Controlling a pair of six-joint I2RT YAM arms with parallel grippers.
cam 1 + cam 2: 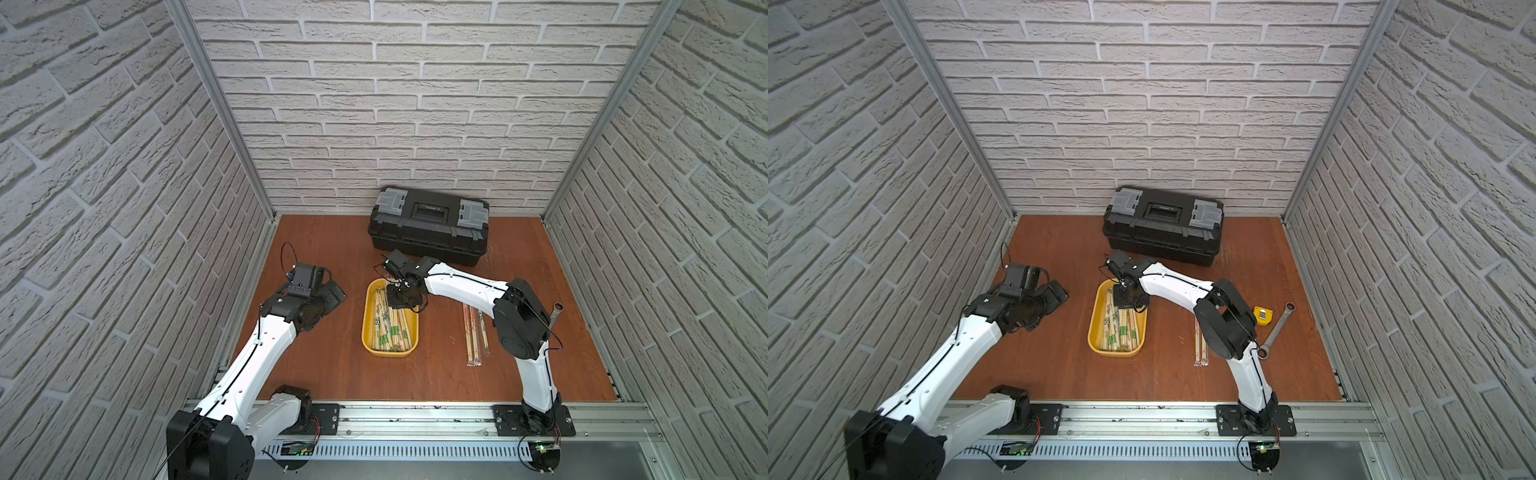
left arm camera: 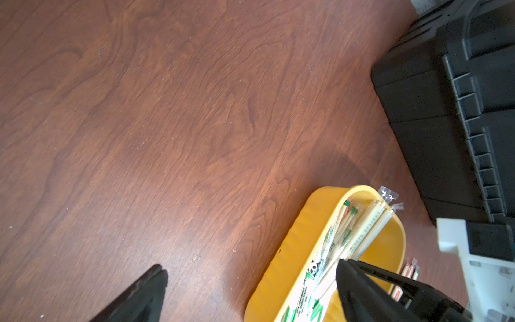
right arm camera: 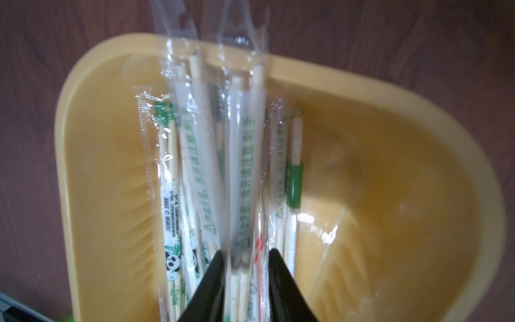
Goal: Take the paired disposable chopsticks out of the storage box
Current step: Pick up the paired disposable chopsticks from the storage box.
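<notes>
1. Yellow plastic, shallow and round-cornered: the storage box sits on the wooden tabletop, just in front of the black toolbox. It lies between our two arms, so either could reach it.
2. Inside it lie the sleeved chopstick pairs, packed lengthwise and leaving part of the floor bare. The right wrist view shows them close up, with green lettering, a panda print and a red print on the clear sleeves. Some far ends ride up over the rim, we judge because the pairs are about as long as the box.
3. Our right gripper is down in the far end of the box. Its fingers stand a narrow gap apart, and a couple of sleeves fill that gap. We cannot tell whether they are pinched or only straddled. A gap this narrow suits lifting one or two pairs rather than the whole bundle.
4. Our left gripper is spread wide and holds nothing, over bare tabletop beside the box. We judge it is kept clear of the right arm, yet near enough to steady the box if it slides.
5. A few removed pairs lie side by side on the tabletop to the right of the box, well apart from it. We read the task as begun, with most pairs left inside.
6. A wrench and a yellow tape measure lie beyond the right arm and play no part.
7. The sleeves look slippery and overlap, so we expect a lift could drag neighbouring pairs along.
</notes>
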